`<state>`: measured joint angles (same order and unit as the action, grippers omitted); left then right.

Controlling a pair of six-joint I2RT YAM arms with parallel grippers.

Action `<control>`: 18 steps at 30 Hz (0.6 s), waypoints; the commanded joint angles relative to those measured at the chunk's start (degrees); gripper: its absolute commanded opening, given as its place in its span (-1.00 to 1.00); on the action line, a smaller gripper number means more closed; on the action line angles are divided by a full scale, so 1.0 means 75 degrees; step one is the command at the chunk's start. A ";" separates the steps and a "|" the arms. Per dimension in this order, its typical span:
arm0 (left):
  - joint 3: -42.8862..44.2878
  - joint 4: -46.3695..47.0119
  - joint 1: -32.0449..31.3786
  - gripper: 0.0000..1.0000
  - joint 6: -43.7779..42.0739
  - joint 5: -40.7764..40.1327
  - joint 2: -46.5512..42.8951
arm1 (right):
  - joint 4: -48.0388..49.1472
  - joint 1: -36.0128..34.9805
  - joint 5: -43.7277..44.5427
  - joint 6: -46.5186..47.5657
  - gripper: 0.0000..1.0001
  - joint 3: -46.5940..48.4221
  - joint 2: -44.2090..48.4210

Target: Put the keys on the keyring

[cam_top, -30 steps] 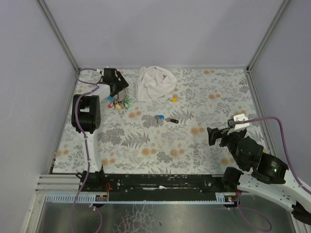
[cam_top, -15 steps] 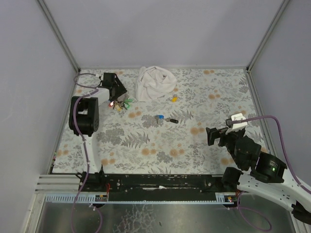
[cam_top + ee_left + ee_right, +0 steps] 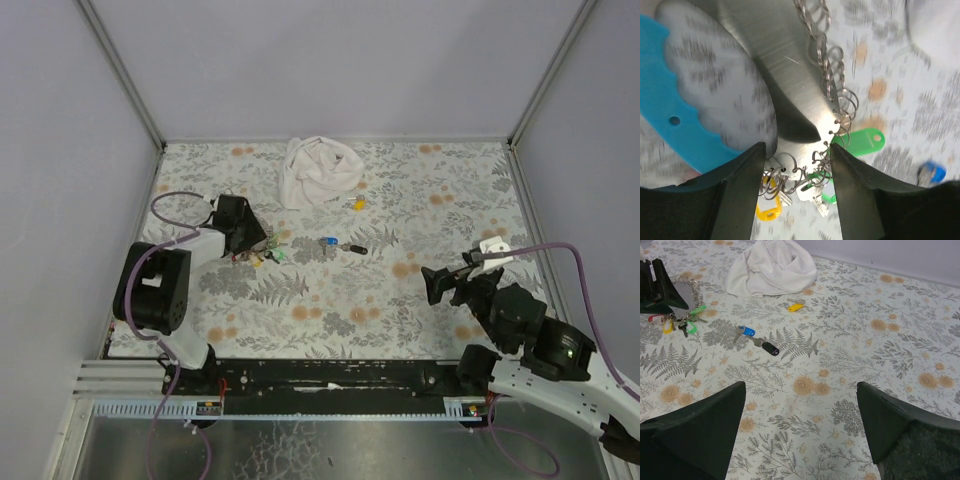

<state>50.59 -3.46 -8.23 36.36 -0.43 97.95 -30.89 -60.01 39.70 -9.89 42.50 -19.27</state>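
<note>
My left gripper (image 3: 248, 238) sits at the left of the table, its fingers (image 3: 742, 190) closed around a cluster of thin metal rings: the keyring (image 3: 790, 175) with its grey strap, blue inside (image 3: 695, 135). A green tag (image 3: 862, 140), a yellow tag (image 3: 765, 210) and silver keys (image 3: 822, 197) hang from the rings, resting on the table (image 3: 262, 255). A loose blue-capped key (image 3: 328, 242) lies mid-table, also in the right wrist view (image 3: 746, 331). My right gripper (image 3: 445, 283) is open and empty, high over the table at the right (image 3: 800, 425).
A black fob (image 3: 357, 248) lies beside the blue key. A yellow tag (image 3: 358, 204) lies near a crumpled white cloth (image 3: 318, 170) at the back. A small white part of my right gripper sits at the right. Walls enclose the floral table (image 3: 400, 200).
My left gripper has moved from the back left toward the near side and slightly right, dragging the bunch of rings and keys with it. The right arm has barely shifted.
</note>
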 commanded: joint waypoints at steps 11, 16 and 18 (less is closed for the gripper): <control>-0.2707 -0.0799 -0.3178 0.08 0.0990 -0.0036 -0.1908 | 0.0463 -0.0015 -0.0947 -0.0095 0.98 0.0208 -0.0733; -0.2688 -0.0675 -0.4689 0.07 0.1347 -0.0108 -0.1771 | 0.0662 -0.0017 -0.1218 -0.0229 0.98 0.0225 -0.1342; -0.2609 -0.0599 -0.5285 0.06 0.1368 -0.0120 -0.1733 | 0.0816 -0.0015 -0.1430 -0.0257 0.98 0.0186 -0.1653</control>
<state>33.52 -1.96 -40.60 43.75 -3.03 81.89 -29.10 -60.01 32.67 -10.83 42.57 -28.03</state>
